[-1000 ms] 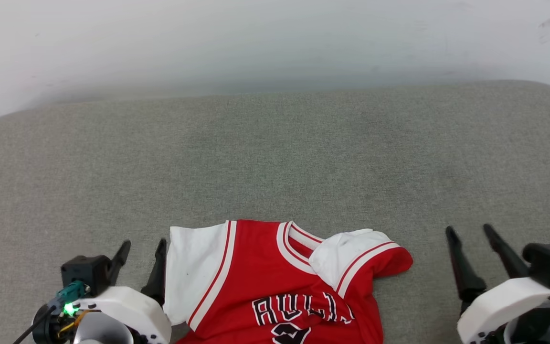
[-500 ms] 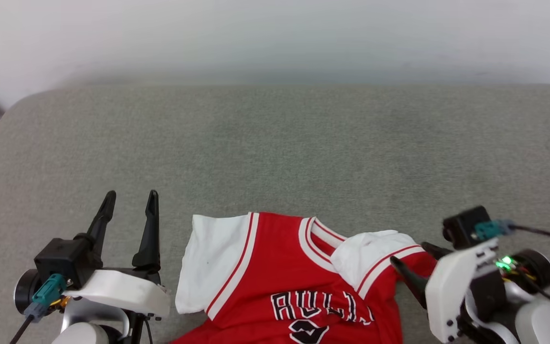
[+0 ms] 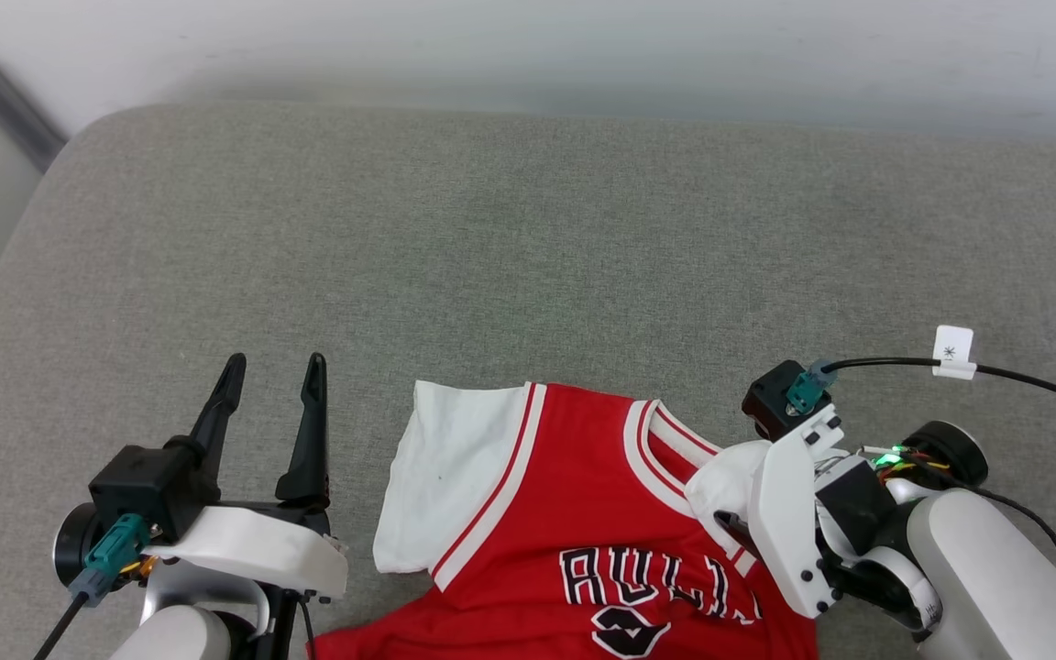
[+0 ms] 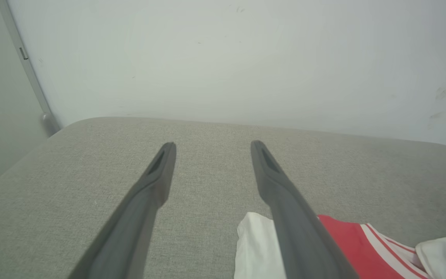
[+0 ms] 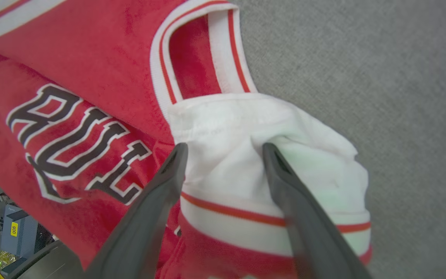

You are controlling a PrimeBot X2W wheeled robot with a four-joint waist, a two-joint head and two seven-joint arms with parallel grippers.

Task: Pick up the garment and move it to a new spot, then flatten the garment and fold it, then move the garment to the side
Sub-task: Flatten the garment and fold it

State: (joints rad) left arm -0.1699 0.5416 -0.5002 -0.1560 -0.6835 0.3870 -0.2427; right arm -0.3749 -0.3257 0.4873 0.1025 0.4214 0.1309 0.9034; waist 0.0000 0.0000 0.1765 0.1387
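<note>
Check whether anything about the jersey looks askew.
The garment is not flat: its right sleeve is crumpled and folded inward over the chest, while the left sleeve lies spread. The open right pincer straddles that bunch.

Red jersey (image 3: pixel 574 500) on grey cushion (image 3: pixel 528 257)

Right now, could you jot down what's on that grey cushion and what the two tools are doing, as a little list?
surface: grey padded cushion against a pale wall
garment: red jersey at the near edge, lettering up
left tool: open, empty, beside the flat sleeve
right tool: open, straddling the crumpled sleeve
</note>
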